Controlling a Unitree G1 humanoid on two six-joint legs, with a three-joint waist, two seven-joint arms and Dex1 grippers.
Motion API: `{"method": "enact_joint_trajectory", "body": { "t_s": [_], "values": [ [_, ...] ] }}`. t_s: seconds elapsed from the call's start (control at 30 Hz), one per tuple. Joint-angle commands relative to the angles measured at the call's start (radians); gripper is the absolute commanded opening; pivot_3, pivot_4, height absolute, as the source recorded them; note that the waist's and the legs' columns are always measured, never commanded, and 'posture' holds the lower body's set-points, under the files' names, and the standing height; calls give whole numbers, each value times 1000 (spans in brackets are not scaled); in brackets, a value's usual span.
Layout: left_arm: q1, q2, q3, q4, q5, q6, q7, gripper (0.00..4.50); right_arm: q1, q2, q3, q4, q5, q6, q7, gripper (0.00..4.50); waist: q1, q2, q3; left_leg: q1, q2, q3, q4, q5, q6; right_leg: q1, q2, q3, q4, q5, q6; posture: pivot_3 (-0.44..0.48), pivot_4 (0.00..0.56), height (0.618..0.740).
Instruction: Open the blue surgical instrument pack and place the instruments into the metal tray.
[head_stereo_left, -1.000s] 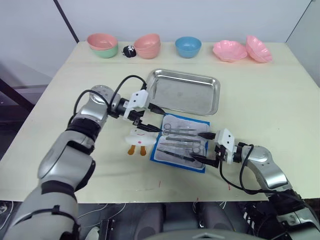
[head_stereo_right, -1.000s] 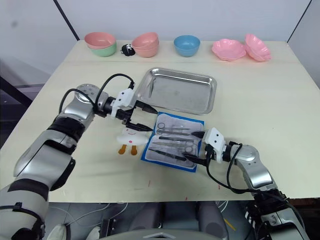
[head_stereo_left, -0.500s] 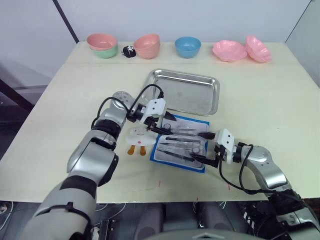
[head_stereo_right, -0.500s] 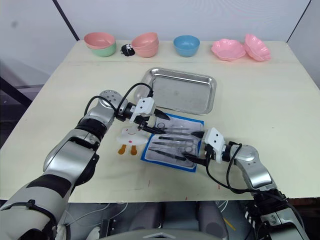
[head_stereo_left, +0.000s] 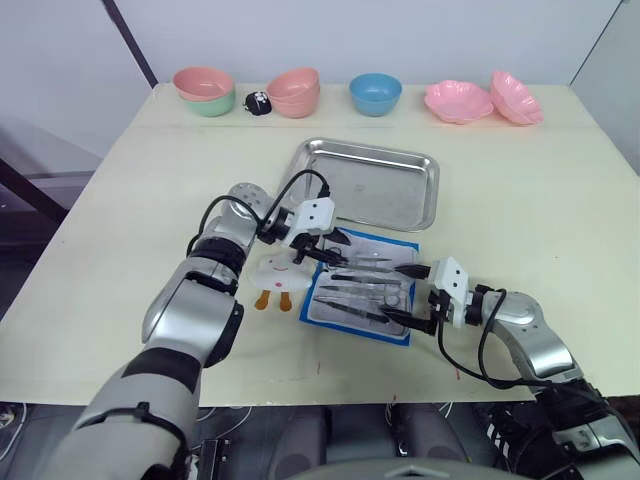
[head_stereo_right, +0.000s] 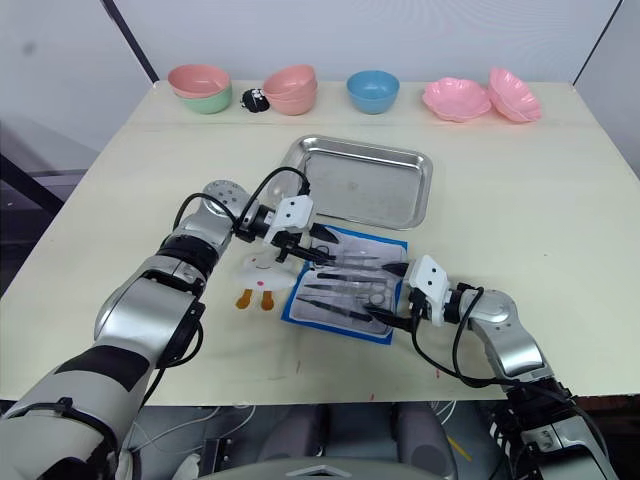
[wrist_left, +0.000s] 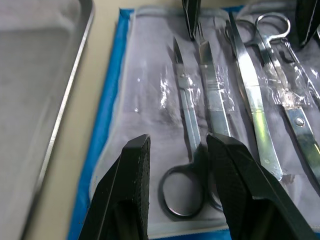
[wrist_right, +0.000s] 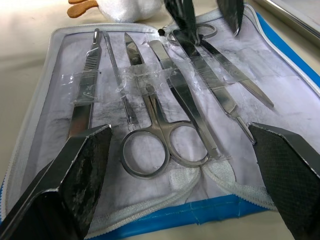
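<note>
One metal tray (head_stereo_left: 372, 184) with a thin instrument in it lies just beyond the left gripper (head_stereo_left: 337, 251), whose fingers stand apart over the ring-handled scissors (wrist_left: 187, 150) in the open blue pack (head_stereo_left: 362, 286). The right gripper (head_stereo_left: 408, 296), spread wide, sits at the pack's right end. Picking has begun; next, I judge, close on the scissors and lift.

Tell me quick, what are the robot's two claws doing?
Left claw: open, over the scissors in the blue surgical instrument pack, holding nothing.
Right claw: open wide, empty.
</note>
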Motion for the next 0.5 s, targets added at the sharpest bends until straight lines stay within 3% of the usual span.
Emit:
{"method": "enact_joint_trajectory", "body": {
  "t_s": [0.03, 0.43, 0.5],
  "values": [
    [2, -6, 15, 9, 35, -21, 24, 1925, 43, -4, 52, 66, -36, 54, 6, 4500, 0, 0, 0, 0, 0, 0, 0, 0, 0, 0, 0, 0, 0, 0, 0, 0, 150, 740],
    [27, -33, -11, 33, 133, 17, 33, 1925, 37, -4, 51, 73, -36, 50, 5, 4500, 0, 0, -6, 1, 0, 0, 0, 0, 0, 1, 0, 0, 0, 0, 0, 0, 150, 740],
    [30, -38, -10, 34, 135, 24, 27, 1378, 37, -5, 50, 74, -36, 50, 4, 4500, 0, 0, -7, 1, 0, 0, 0, 0, 0, 1, 0, 0, 0, 0, 0, 0, 150, 740]
  ]
}}
